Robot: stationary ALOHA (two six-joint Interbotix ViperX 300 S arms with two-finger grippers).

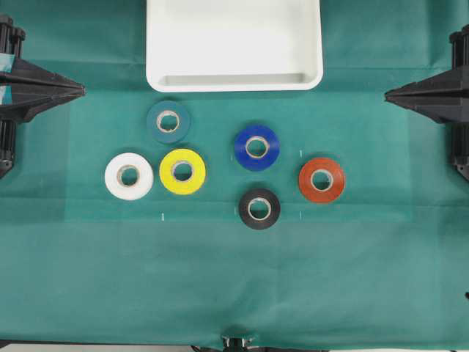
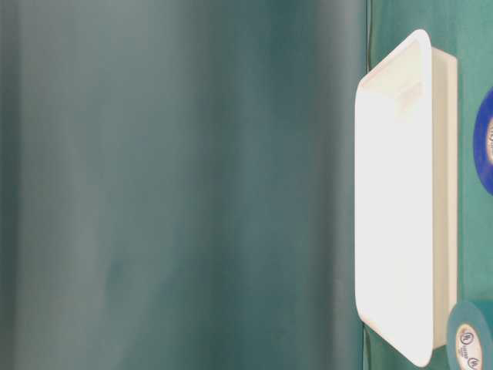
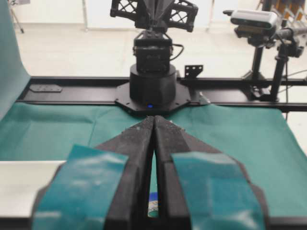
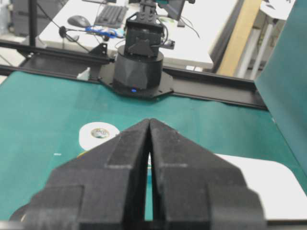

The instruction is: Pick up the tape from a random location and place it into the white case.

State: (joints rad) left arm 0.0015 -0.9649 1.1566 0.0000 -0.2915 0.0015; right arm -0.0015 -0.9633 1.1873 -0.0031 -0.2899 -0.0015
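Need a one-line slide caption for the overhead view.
Six tape rolls, including the black tape, lie below the white case; left gripper and right gripper parked shut.

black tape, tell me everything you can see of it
The black tape is a glossy black roll with a pale core, seemingly cardboard, lying flat on the green cloth with its hole facing up. It sits nearest the front edge of all the rolls, below the blue roll and left of the red roll. Nothing touches it, and it is outside the white case.

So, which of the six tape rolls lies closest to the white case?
The dark teal roll. It lies just below the front rim of the white case, near its left end. The blue roll comes second; the black tape lies farthest.
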